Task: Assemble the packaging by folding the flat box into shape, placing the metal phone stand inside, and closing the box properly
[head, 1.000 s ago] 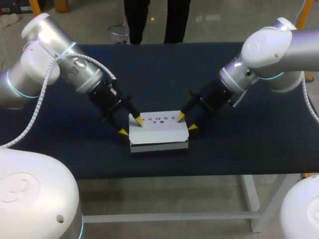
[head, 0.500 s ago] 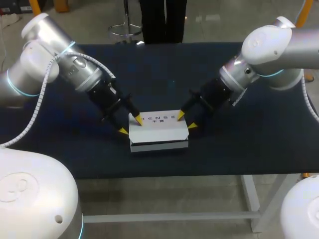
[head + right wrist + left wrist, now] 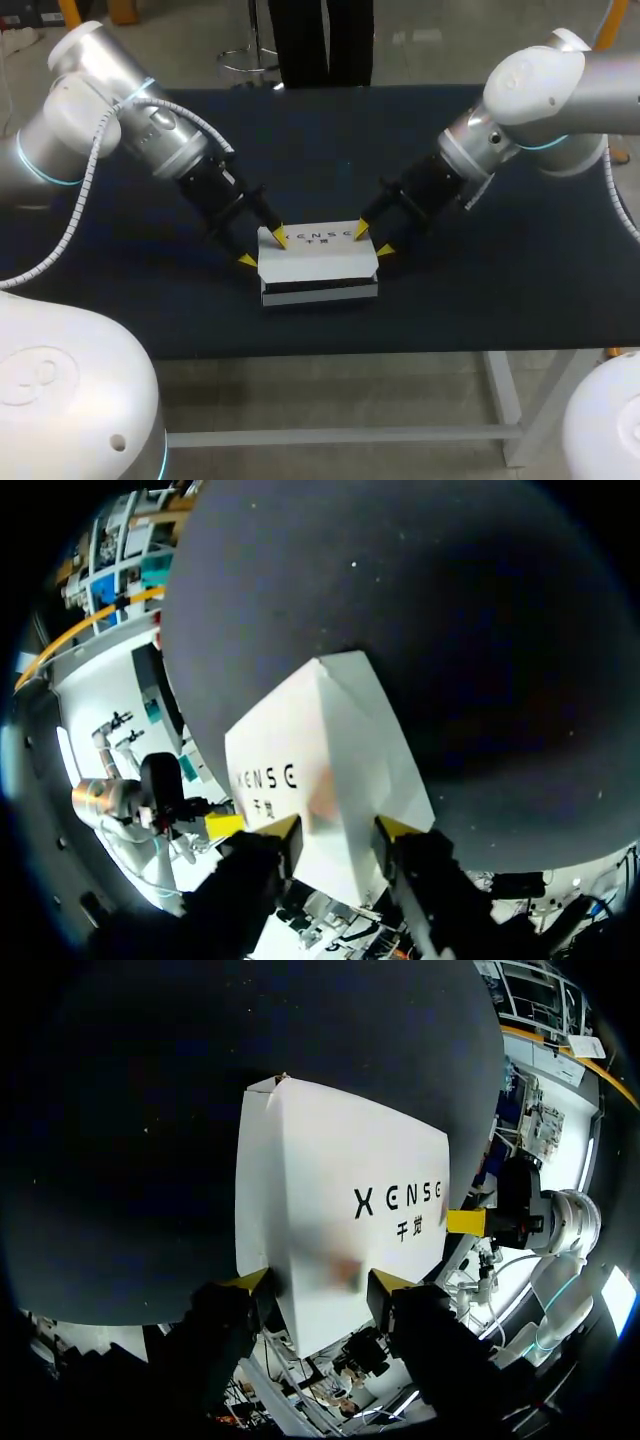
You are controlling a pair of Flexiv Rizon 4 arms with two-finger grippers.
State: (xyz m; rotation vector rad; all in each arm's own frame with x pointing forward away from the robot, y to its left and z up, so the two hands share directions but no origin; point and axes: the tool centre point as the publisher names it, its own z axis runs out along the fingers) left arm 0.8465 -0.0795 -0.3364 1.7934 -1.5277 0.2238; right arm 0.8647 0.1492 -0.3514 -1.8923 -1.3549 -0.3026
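A white box with dark print on its lid lies near the front middle of the dark table. A dark slit shows under the lid along its front. My left gripper straddles the box's left end, one tip on the lid's back corner and the other against the end face. In the left wrist view the box fills the gap of this gripper. My right gripper straddles the right end the same way, and the box sits between its fingers. No metal phone stand is visible.
The dark table stretches wide on both sides of the box and behind it. Its front edge runs a short way in front of the box.
Both arms shifted slightly at the box's ends, and the left tips crept a little toward the back. The box stays in place.
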